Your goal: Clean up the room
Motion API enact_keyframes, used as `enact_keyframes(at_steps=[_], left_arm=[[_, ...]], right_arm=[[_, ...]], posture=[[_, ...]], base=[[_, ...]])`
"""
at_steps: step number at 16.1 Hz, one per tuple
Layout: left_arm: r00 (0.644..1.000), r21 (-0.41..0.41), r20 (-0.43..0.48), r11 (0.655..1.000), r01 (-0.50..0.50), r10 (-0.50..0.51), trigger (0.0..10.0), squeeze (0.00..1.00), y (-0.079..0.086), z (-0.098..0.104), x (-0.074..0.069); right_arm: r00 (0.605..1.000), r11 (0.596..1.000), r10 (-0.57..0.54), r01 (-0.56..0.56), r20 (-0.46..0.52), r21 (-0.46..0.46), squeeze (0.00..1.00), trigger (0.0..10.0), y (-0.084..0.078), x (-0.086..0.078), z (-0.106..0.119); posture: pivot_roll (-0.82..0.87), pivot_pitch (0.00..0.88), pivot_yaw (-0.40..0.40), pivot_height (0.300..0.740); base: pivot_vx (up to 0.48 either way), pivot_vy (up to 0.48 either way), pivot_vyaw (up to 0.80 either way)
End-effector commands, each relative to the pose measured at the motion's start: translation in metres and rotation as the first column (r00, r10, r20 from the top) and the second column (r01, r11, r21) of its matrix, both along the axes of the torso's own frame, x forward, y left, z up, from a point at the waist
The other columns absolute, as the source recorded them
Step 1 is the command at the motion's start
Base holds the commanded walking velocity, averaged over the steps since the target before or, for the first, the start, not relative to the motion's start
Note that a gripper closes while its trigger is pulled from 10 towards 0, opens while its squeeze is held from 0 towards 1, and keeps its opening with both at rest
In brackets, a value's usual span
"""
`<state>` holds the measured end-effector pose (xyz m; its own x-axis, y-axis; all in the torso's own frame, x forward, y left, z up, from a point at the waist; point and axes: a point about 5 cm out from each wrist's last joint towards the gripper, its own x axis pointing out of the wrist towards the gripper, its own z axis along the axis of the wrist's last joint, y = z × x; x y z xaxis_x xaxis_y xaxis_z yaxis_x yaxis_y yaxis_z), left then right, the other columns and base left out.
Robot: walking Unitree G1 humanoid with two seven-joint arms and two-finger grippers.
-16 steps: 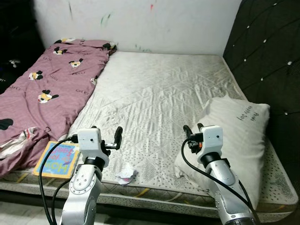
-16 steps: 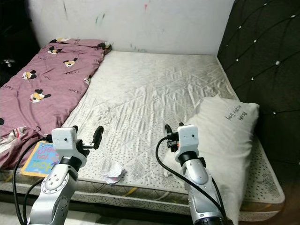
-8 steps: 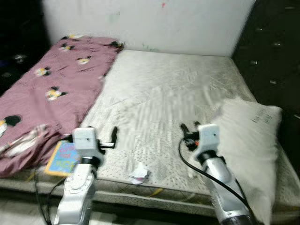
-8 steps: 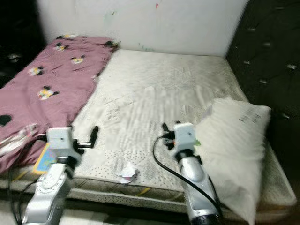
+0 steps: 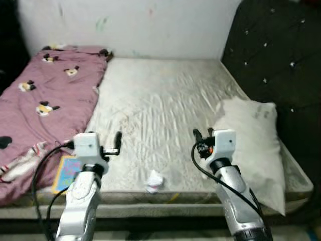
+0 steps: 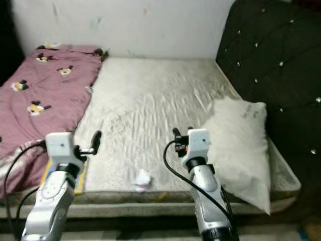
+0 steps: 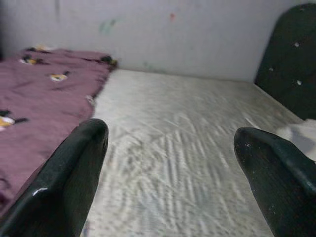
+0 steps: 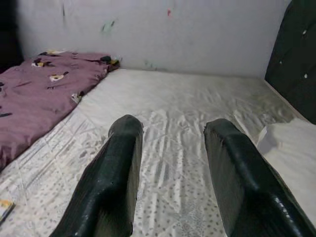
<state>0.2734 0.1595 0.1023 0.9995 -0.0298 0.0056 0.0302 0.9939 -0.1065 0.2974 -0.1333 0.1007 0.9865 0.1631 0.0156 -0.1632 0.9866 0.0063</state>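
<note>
Left eye view: pillow (image 5: 253, 145) lengthwise along headboard (image 5: 271, 60).

Dim, flat indoor light, brightest on the mattress (image 5: 160, 105) and the wall behind it; the space left of the mattress falls into black shadow. Both head views are softly blurred. In the left wrist view the background is out of focus.

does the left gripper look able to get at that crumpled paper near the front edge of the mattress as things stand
Probably yes. The crumpled paper lies in the open on the mattress, nothing on or around it, just ahead of and inward from the left gripper, whose fingers are open. The book lies off to the other side, out of the way.
</note>
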Motion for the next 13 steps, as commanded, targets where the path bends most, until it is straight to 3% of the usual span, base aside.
enact_keyframes(at_steps=[1,5,7,9,13], left_arm=[[0.999,-0.006,0.019,0.999,0.039,-0.039,10.0,0.0,-0.009,0.003,0.001],[0.998,-0.014,0.031,0.999,0.047,-0.046,10.0,0.0,-0.01,0.005,0.0],[0.998,-0.022,0.035,0.998,0.053,-0.052,10.0,0.0,-0.009,0.005,0.0],[0.998,-0.026,0.035,0.998,0.057,-0.056,10.0,0.0,-0.01,0.005,0.0],[0.997,-0.034,0.037,0.997,0.066,-0.065,10.0,0.0,-0.01,0.005,-0.001]], right_arm=[[1.0,0.998,-0.025,0.024,-0.008,-0.05,0.0,10.0,-0.008,0.0,-0.001],[0.997,0.989,0.066,-0.06,0.036,-0.133,0.0,10.0,0.006,-0.002,0.004],[0.998,0.982,0.05,-0.045,0.023,-0.184,0.0,10.0,0.005,-0.001,0.003],[0.998,0.994,0.058,-0.057,0.008,-0.093,0.0,10.0,0.004,-0.002,0.004],[1.0,0.996,0.021,-0.021,-0.007,-0.09,0.0,10.0,-0.003,-0.002,0.001]], posture=[[0.0,0.003,-0.008,0.74],[0.0,0.003,-0.008,0.74],[-0.01,0.007,-0.01,0.74],[-0.01,0.008,-0.011,0.74],[-0.01,0.008,-0.011,0.74]], base=[[0.0,0.0,0.0],[0.0,0.0,0.0],[0.0,0.0,0.0],[0.0,0.0,0.0],[0.131,0.0,0.0]])
